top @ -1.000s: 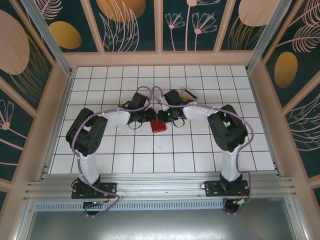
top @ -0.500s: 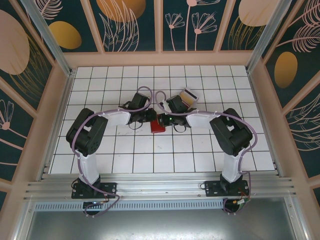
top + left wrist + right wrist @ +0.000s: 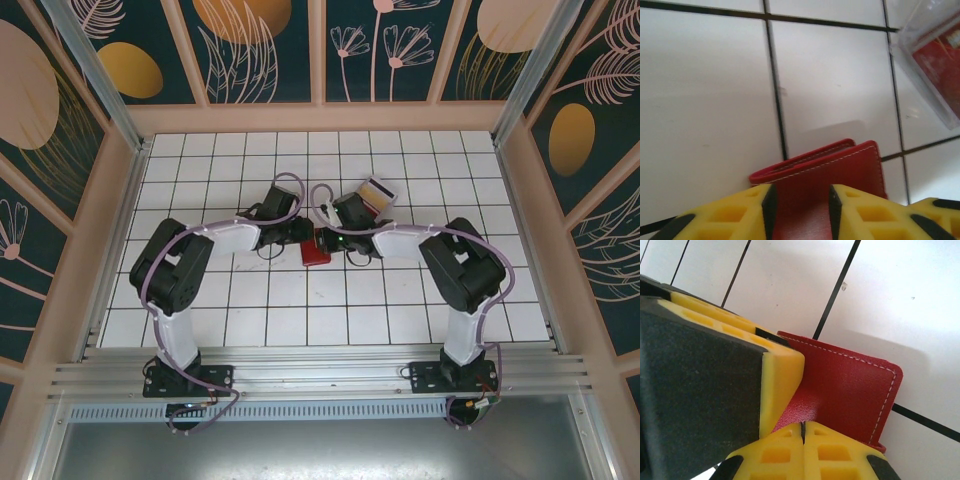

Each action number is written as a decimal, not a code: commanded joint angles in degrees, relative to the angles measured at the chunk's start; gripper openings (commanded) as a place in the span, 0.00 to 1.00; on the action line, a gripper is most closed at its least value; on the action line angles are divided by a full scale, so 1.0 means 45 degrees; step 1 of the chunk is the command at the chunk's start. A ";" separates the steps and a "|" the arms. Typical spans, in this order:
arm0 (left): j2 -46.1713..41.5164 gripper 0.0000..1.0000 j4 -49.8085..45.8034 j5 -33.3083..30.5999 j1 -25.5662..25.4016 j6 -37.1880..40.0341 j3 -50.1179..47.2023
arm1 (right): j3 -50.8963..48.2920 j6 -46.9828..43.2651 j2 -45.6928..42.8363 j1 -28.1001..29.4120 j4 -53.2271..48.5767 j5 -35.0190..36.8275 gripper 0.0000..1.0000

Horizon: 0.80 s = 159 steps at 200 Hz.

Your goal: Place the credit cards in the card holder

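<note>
Right gripper (image 3: 803,432), now turned slightly, presses its clenched fingers against the card holder (image 3: 850,385) at mid-table. Left gripper (image 3: 801,205) stands parted above it, grasping nothing. Beyond, the uncovered clear box (image 3: 378,190) holds the credit cards (image 3: 940,65); none appears loaded yet.

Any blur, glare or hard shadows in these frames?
Top external: even light, sharp, no glare on the table. Left wrist: clear box soft, faint sheen; card holder crisp. Right wrist: card holder stitching sharp, soft shadow on the tile behind it.

Overhead rear overview, wrist cameras close, sharing card holder (image 3: 840,172)
</note>
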 commanded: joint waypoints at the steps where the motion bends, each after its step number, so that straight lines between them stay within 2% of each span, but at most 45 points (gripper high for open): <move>1: -0.1099 0.47 -0.0712 -0.1679 0.0127 -0.0050 -0.0240 | 0.0510 0.0117 0.1334 -0.0130 -0.2108 0.1223 0.00; 36: -0.3078 0.60 -0.0228 -0.2397 0.0886 -0.0517 -0.1320 | 0.1908 -0.0208 0.2392 -0.0743 -0.2114 0.2031 0.01; 71: -0.5220 0.67 0.0430 -0.3140 0.1778 -0.0707 -0.2994 | 0.2536 -0.0329 0.1800 -0.0783 -0.2064 0.1819 0.06; 89: -0.6095 0.69 0.0646 -0.3623 0.2054 -0.0784 -0.3545 | 0.2806 -0.0405 0.1346 -0.0786 -0.2093 0.1462 0.13; 104: -0.6670 0.72 0.0845 -0.4089 0.2220 -0.0918 -0.3967 | 0.3115 -0.0521 0.1007 -0.0781 -0.2271 0.1294 0.24; 118: -0.7150 0.82 0.0912 -0.4768 0.2369 -0.1170 -0.4318 | 0.3380 -0.0658 0.0561 -0.0770 -0.2454 0.1320 0.33; 126: -0.7426 0.88 0.0909 -0.5304 0.2467 -0.1433 -0.4549 | 0.3453 -0.0749 0.0261 -0.0784 -0.2534 0.1495 0.37; 142: -0.8204 0.95 0.1133 -0.6072 0.2717 -0.1659 -0.5113 | 0.3511 -0.1076 -0.0518 -0.0821 -0.2670 0.2032 0.42; 159: -0.9136 0.98 0.1260 -0.7068 0.3026 -0.1787 -0.5710 | 0.3240 -0.1495 -0.1588 -0.0919 -0.2617 0.2935 0.46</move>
